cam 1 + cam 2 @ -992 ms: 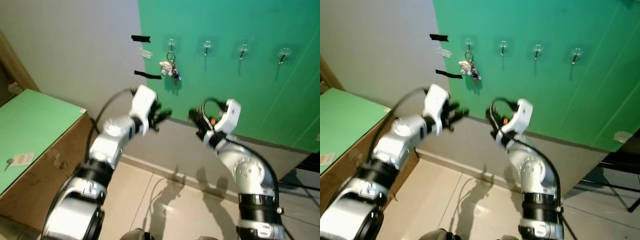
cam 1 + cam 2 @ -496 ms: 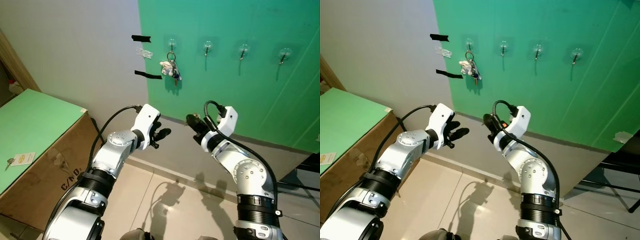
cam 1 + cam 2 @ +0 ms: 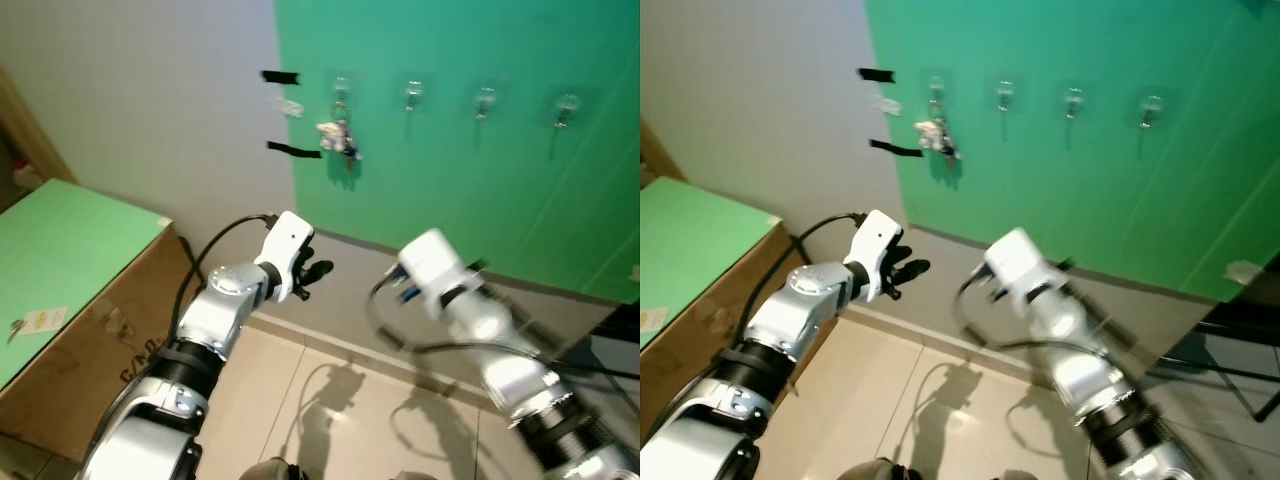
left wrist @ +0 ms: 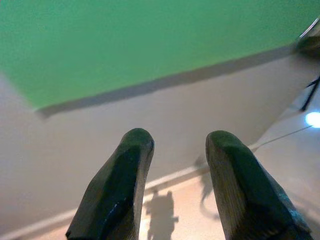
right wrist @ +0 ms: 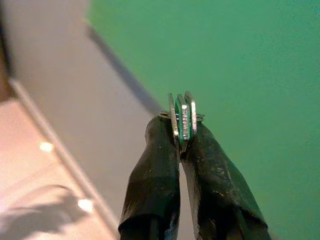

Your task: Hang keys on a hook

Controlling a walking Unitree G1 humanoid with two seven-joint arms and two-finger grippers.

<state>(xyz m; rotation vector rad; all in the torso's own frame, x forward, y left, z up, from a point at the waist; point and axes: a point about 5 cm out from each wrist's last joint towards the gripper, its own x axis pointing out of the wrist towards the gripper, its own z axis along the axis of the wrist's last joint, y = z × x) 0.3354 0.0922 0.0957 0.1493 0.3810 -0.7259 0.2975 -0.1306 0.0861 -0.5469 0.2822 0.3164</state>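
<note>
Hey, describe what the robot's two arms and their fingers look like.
Both arms are silver metal with black ribbed bands at the joints and a white housing at each wrist, with a black cable looping off it. The left gripper has two thick, rounded black fingers. The right gripper has the same long black fingers, tapering and slightly scuffed.

left end effector (image 4: 172,145) open, right end effector (image 5: 179,135) clamped
</note>
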